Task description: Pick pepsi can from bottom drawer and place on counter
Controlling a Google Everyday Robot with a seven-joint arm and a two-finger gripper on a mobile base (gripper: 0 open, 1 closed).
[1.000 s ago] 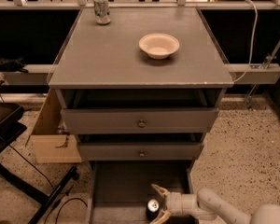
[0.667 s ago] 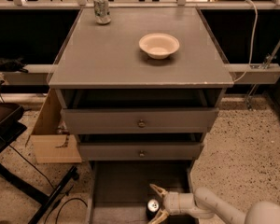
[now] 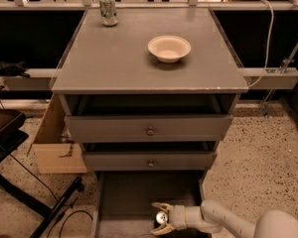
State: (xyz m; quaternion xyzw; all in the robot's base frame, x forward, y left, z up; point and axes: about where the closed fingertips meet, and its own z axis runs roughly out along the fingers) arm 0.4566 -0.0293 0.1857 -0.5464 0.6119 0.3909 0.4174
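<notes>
The bottom drawer [image 3: 124, 195] is pulled out at the foot of the grey cabinet, a shallow grey tray. The pepsi can [image 3: 162, 218] stands in it near the front, only its silver top and a dark side showing. My gripper [image 3: 160, 218] reaches in from the lower right on a white arm, its two pale fingers open, one on each side of the can. The counter [image 3: 134, 58] is the broad grey cabinet top above.
A pale silver-green can [image 3: 108, 9] stands at the counter's back left and a cream bowl [image 3: 169, 48] right of centre. Two knobbed drawers [image 3: 150, 129] sit slightly open above the bottom one. A cardboard box [image 3: 57, 145] and a dark stand are at the left.
The gripper has shifted very slightly around the can; nothing else has moved.
</notes>
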